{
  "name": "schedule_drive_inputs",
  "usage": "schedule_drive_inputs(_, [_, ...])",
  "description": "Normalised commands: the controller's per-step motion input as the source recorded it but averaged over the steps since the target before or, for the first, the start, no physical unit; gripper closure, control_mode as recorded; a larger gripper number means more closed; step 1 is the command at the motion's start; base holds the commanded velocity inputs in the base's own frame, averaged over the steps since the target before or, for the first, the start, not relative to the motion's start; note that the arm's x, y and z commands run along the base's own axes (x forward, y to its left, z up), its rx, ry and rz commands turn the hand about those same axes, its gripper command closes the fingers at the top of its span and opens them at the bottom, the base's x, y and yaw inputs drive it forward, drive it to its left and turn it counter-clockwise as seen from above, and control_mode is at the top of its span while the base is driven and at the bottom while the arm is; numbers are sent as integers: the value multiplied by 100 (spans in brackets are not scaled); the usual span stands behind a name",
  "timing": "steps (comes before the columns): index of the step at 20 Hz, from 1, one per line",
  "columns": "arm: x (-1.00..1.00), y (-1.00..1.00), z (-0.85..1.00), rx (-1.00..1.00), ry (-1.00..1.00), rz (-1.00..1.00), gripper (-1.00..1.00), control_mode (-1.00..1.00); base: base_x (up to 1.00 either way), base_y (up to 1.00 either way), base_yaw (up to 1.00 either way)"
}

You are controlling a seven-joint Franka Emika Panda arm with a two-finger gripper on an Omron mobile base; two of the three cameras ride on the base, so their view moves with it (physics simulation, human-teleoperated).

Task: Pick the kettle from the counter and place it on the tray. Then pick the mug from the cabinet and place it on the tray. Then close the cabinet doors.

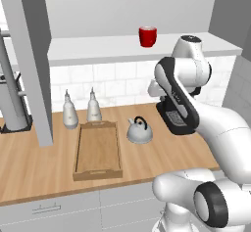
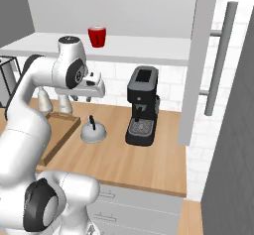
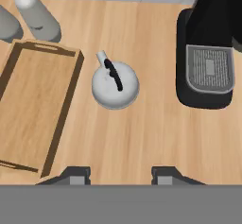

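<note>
Currently kettle (image 3: 115,84) sits on bench (image 3: 142,138), just beside tray (image 3: 35,102), near coffee machine (image 3: 208,53). Claw (image 3: 120,175) hangs above, jaws parted, holding nothing. Risk: thin arched handle narrow target; off-centre descent could knock kettle aside, or pinch could slip off dome.

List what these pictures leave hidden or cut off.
- Coffee machine: left base view, mostly behind the arm.
- Tray: right base view, far half behind the arm; hand view, left edge cuts it.
- Mug handle: not visible in either base view.
- Kettle contents: closed top.
</note>
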Motion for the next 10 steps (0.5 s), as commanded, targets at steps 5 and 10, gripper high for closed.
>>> schedule_drive_inputs(5, [5,0,-64,0,1,0,-100,-100,0,0,0])
schedule_drive_inputs(10, [4,6,-79,0,-10,3,-100,-100,0,0,0])
